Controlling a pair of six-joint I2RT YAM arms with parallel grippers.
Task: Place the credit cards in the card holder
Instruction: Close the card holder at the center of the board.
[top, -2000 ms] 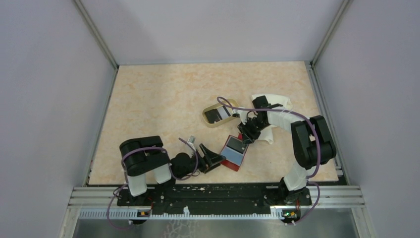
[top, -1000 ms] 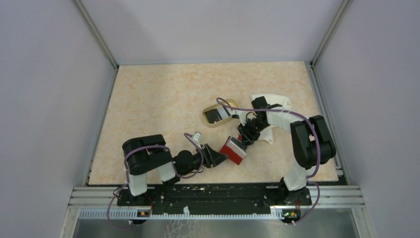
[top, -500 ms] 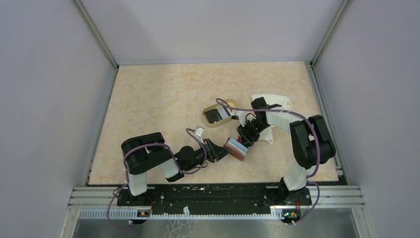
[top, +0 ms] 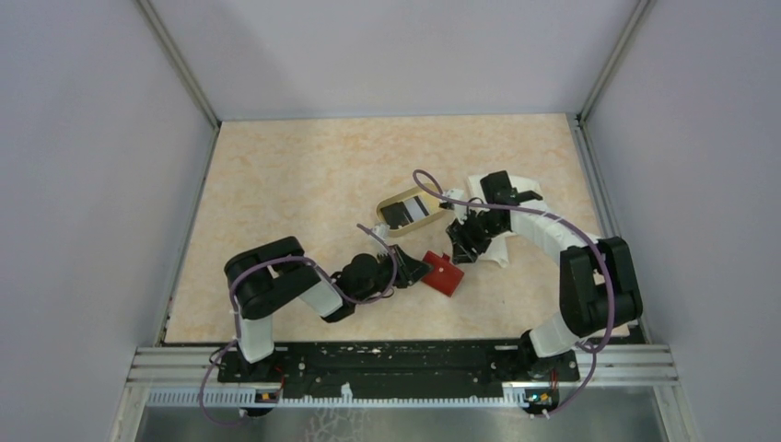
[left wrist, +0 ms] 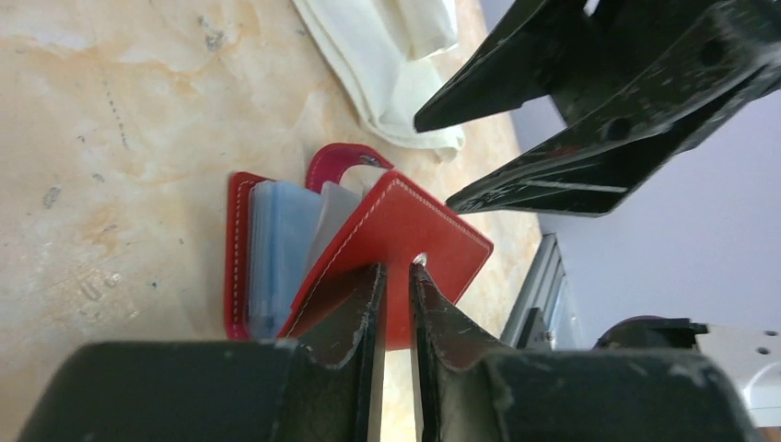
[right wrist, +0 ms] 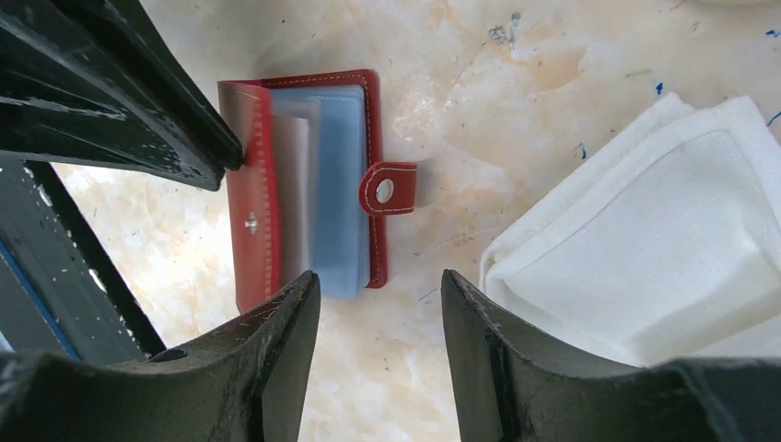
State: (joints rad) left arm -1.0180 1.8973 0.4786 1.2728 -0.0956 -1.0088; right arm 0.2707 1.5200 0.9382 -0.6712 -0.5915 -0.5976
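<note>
The red card holder (top: 443, 273) lies on the table, half folded. Its cover (left wrist: 405, 230) stands tilted above light blue and whitish inner leaves (right wrist: 336, 193), and the snap tab (right wrist: 387, 191) sticks out. My left gripper (left wrist: 396, 269) is nearly shut, with only a thin slit between its fingers. Its tips rest against the cover's outer face and pinch nothing. My right gripper (right wrist: 378, 274) hangs open just above the holder's far side, holding nothing. Credit cards (top: 399, 215), one black and one whitish, lie in the tan oval tray (top: 379, 219).
A folded white cloth (right wrist: 663, 239) lies right beside the holder, partly under the right arm (top: 553, 230). The tray sits just behind the two grippers. The metal rail (top: 405, 359) runs along the near edge of the table.
The holder lay open and now has its cover swung up and over by the left gripper, which narrowed and moved right. The right gripper opened and lifted a little.
</note>
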